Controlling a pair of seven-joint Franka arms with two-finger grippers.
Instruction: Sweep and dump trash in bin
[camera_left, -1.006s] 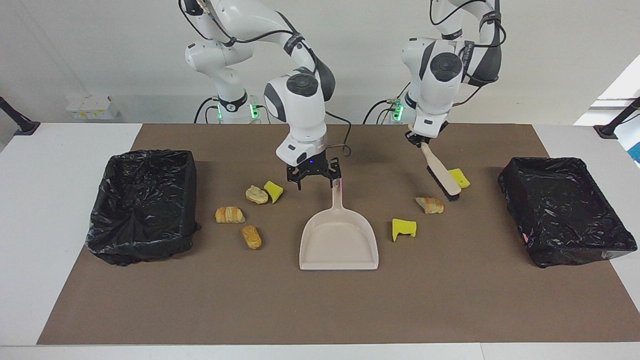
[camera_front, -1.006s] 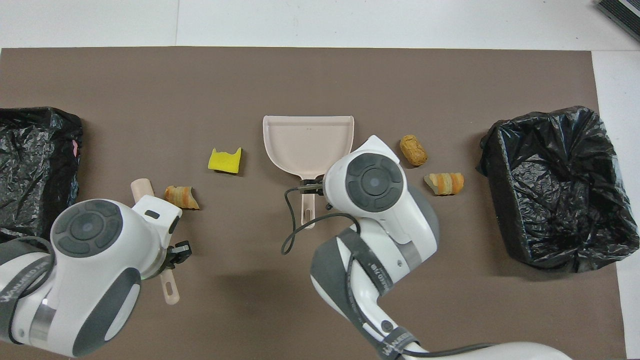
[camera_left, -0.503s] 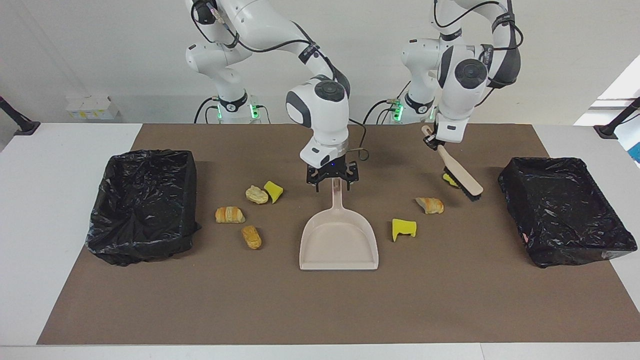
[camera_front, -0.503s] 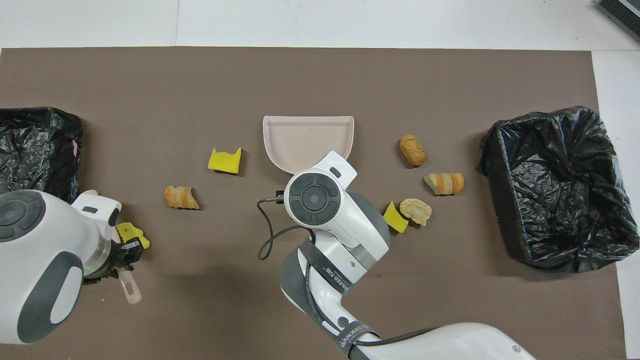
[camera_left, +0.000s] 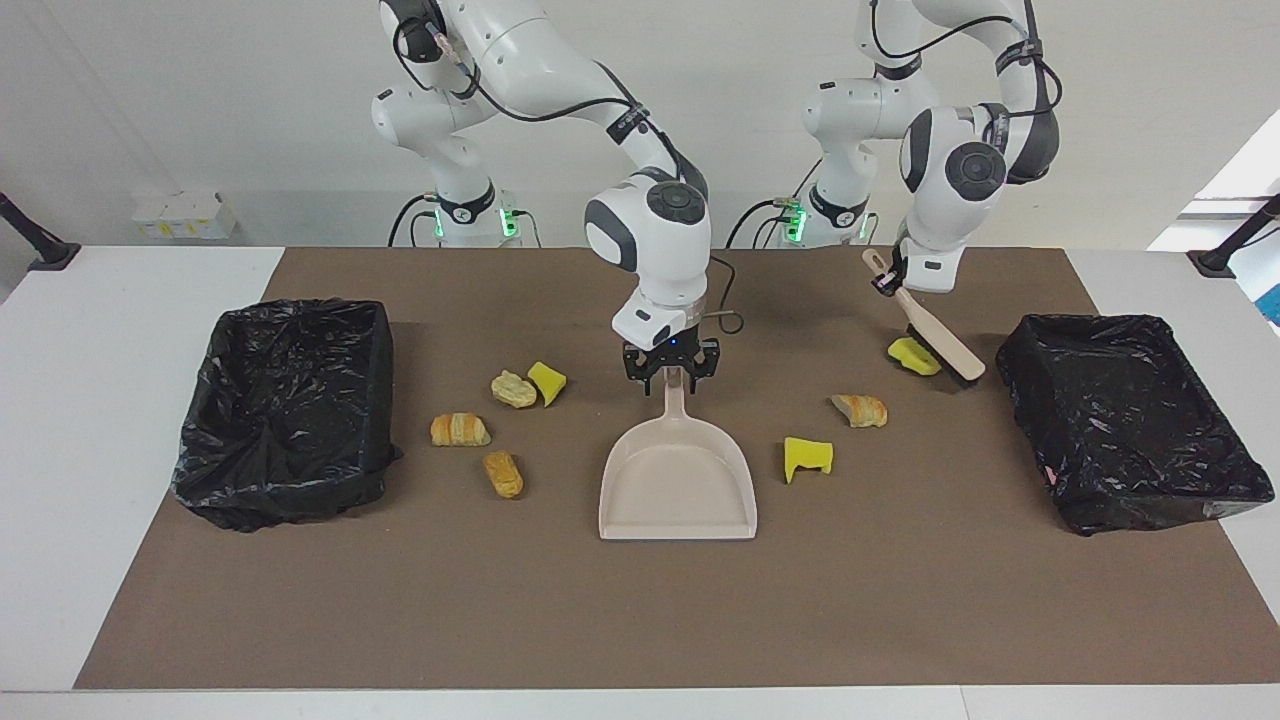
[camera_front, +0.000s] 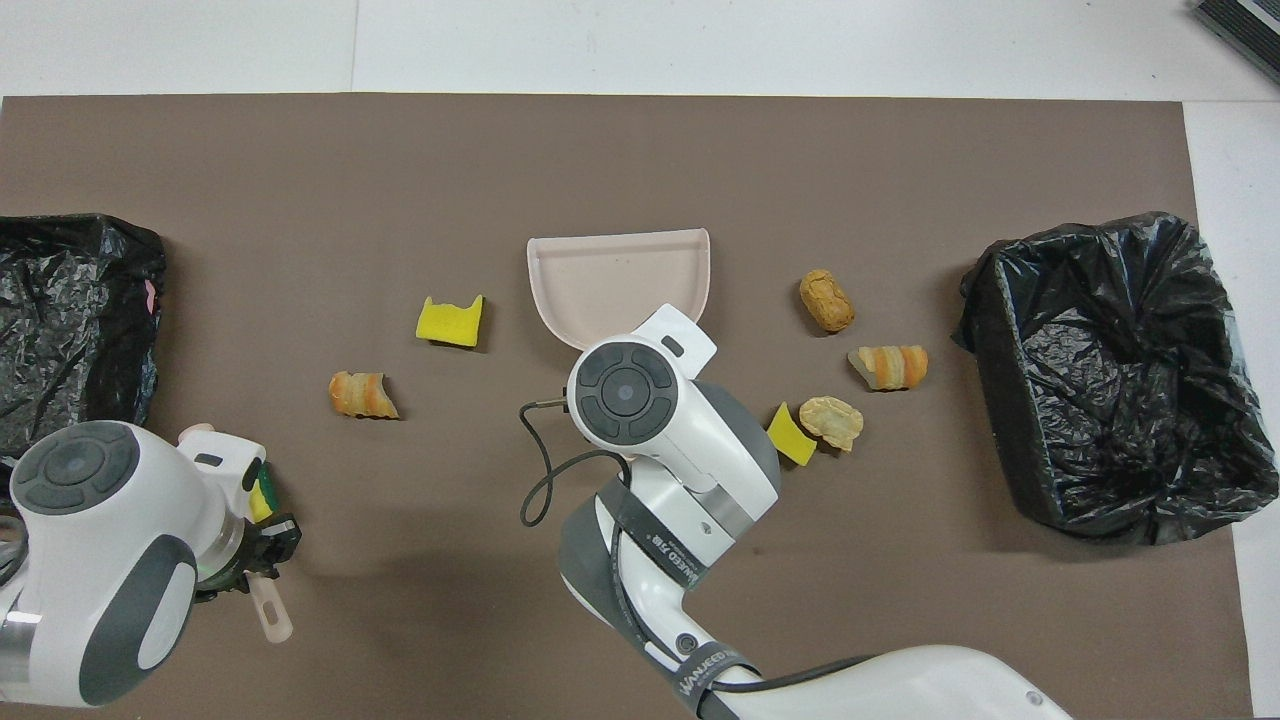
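The task is at its beginning: no trash looks to be in the dustpan (camera_left: 677, 478) or, as far as I can see, in either black-lined bin (camera_left: 288, 408). The right gripper (camera_left: 672, 372) has its fingers around the dustpan handle at the middle of the mat; whether they grip it firmly I cannot tell. The left gripper (camera_left: 884, 283) is closed on the brush (camera_left: 940, 347), bristles beside one yellow piece (camera_left: 914, 357) near the other bin (camera_left: 1125, 415). All seven pieces (camera_left: 460, 430) lie on the mat, on both sides of the dustpan.
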